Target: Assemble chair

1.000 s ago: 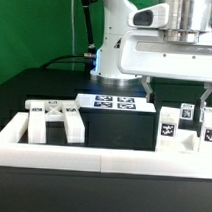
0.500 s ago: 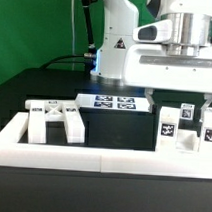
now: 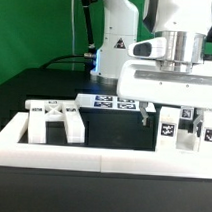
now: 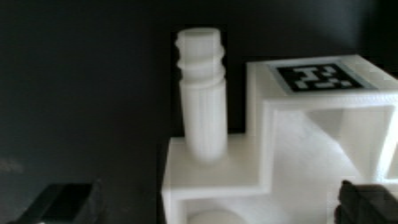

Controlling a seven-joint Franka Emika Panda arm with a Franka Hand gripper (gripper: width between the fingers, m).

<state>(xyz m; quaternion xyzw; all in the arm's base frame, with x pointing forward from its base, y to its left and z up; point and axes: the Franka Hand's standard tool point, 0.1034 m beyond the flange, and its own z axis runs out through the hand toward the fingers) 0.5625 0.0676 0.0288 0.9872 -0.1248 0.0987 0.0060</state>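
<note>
My pincer (image 3: 171, 119) hangs open around the tagged notched block (image 4: 231, 168) and its ribbed peg (image 4: 201, 90), in the exterior view's lower right.

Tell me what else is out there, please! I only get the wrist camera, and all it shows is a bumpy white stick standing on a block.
Observer: There's an X-braced panel of the chair. It sits off to the exterior view's left, just inside the white border wall.
Operator: Is the tool near that panel?
Observer: No. The tool hangs over the tagged blocks at the exterior view's right, well apart from the panel.
Operator: Anything behind the pieces?
Observer: Yes, the marker board lies flat on the black table, farther back than the chair pieces.
</note>
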